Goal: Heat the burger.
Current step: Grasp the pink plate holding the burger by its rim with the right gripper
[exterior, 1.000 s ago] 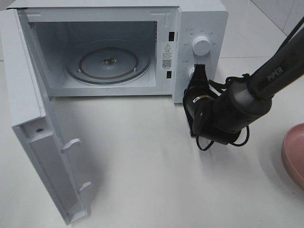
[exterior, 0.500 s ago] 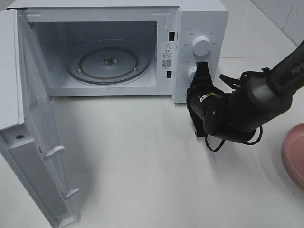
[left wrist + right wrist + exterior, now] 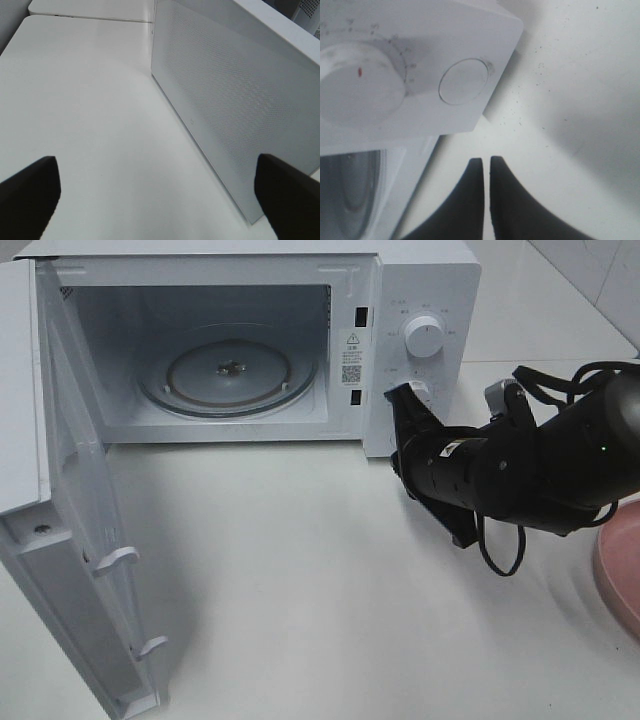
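A white box-shaped microwave oven stands on the white table in the upper half of the exterior frame. Its white hinged door is swung wide open and runs down the left edge of the frame. The open cavity holds a round clear glass turntable, and nothing lies on that glass. The burger is in none of the three views, so its place cannot be told. At the right edge a shallow pink plate is cut off by the frame, and the sliver that shows is bare. The black right gripper reaches in from the right with its tip below and clear of the lower white dial on the control panel, beneath the larger upper white dial. Its wrist view shows the jaws pressed together with nothing between them, close to a dial with a red mark and a flat round disc. The left gripper is outside the exterior frame. In its own view the jaws stand wide apart and empty over the table, near the door's finely dotted outer face.
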Robot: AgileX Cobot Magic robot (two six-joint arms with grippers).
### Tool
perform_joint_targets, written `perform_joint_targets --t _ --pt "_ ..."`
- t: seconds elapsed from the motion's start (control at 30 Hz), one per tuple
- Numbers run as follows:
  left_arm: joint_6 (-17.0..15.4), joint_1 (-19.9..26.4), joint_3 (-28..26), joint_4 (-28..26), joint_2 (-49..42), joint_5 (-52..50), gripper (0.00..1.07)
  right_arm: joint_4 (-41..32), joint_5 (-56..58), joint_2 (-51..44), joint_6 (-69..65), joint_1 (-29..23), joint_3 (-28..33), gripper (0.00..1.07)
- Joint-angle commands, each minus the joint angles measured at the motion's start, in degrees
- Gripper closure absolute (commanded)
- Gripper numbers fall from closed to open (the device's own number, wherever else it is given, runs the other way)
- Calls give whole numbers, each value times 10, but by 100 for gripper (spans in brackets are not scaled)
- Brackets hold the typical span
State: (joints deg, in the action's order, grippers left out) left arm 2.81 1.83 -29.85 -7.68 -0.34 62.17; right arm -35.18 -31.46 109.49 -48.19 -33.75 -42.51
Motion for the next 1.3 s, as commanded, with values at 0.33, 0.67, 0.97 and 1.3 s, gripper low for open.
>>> perform_joint_targets --t 0.33,0.67,0.97,1.3 --pt "1 1 2 -2 -10 -7 9 8 176 -80 427 2 2 101" --pt "1 1 2 -2 -10 -7 9 35 315 -122 616 5 2 98" --pt "1 1 2 -2 -10 -7 9 144 482 -195 621 84 2 95" --pt "1 1 2 -2 -10 -7 9 231 599 -249 552 135 2 91"
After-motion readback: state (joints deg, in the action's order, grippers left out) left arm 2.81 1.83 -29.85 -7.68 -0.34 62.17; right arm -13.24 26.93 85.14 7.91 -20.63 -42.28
